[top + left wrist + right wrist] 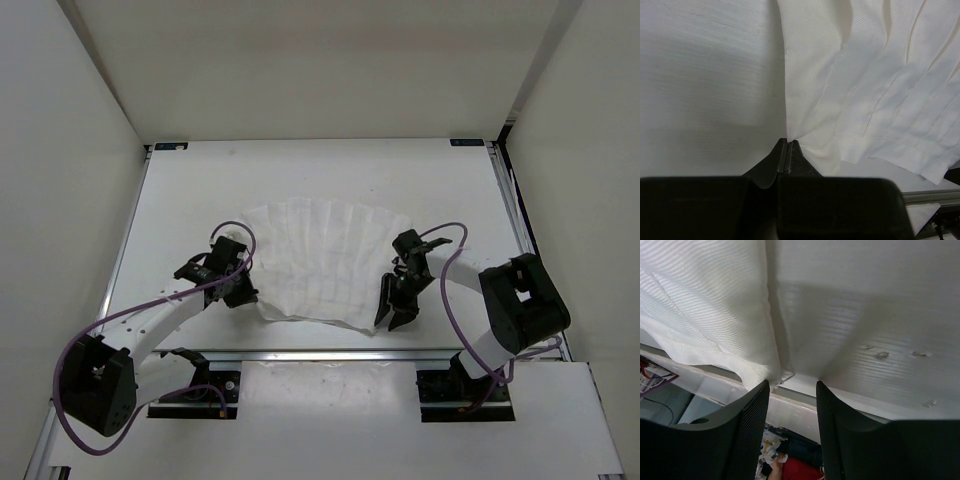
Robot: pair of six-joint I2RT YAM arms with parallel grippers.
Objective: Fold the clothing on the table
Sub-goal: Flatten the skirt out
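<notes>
clothing (322,265) corner in tightly closed left tool (788,145); right tool (792,386) half-spread, empty, at opposite corner

clothing (875,90) cropped at top, right edges

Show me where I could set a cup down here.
Bare table lies beyond the white garment up to the back wall, and in strips either side of it. The near edge is crowded: the left claw and right claw sit at its corners.
</notes>
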